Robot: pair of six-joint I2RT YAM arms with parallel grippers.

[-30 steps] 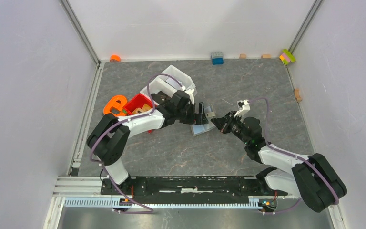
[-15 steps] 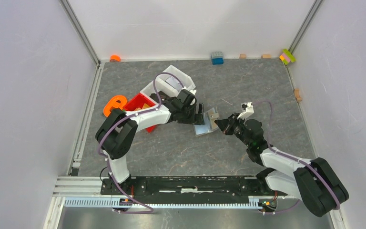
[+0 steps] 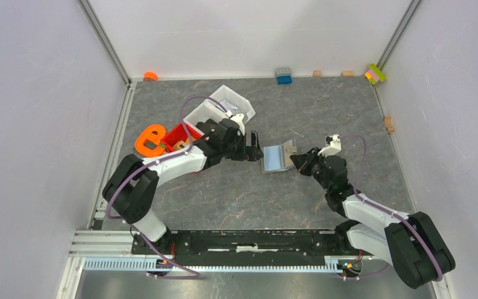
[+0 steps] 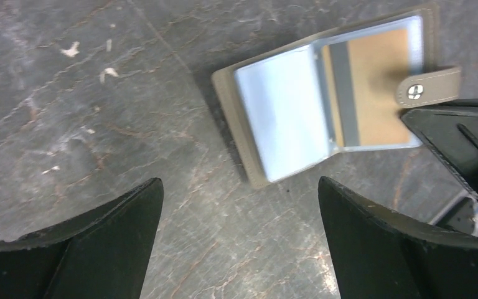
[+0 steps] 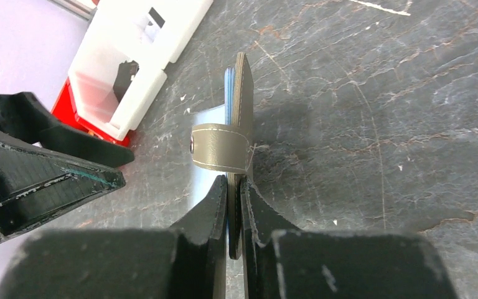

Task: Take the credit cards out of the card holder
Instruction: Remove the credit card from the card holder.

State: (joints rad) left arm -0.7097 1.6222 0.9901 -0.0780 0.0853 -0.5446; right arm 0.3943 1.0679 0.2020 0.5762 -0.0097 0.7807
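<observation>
Where the grey table (image 3: pixel 236 187) lies bare between the two arms, the card holder (image 3: pixel 278 157) is held open above it, one flap flat and the other raised upright. The credit cards (image 4: pixel 283 112) are still in its sleeves: a pale blue one on the flat flap, a tan one with a dark stripe (image 4: pixel 373 87) on the raised flap. A snap strap (image 4: pixel 428 87) folds over the raised flap's edge. The right gripper (image 5: pixel 235 205) is pinched onto that same edge, just beside the strap. The left gripper (image 4: pixel 239 184) stands on the holder's opposite side, near but apart, jaws spread wide, holding nothing. Beyond it from the holder are a white bin (image 3: pixel 202 114), a red bin (image 3: pixel 175 132) against it, and an orange piece (image 3: pixel 149 138) further out.
</observation>
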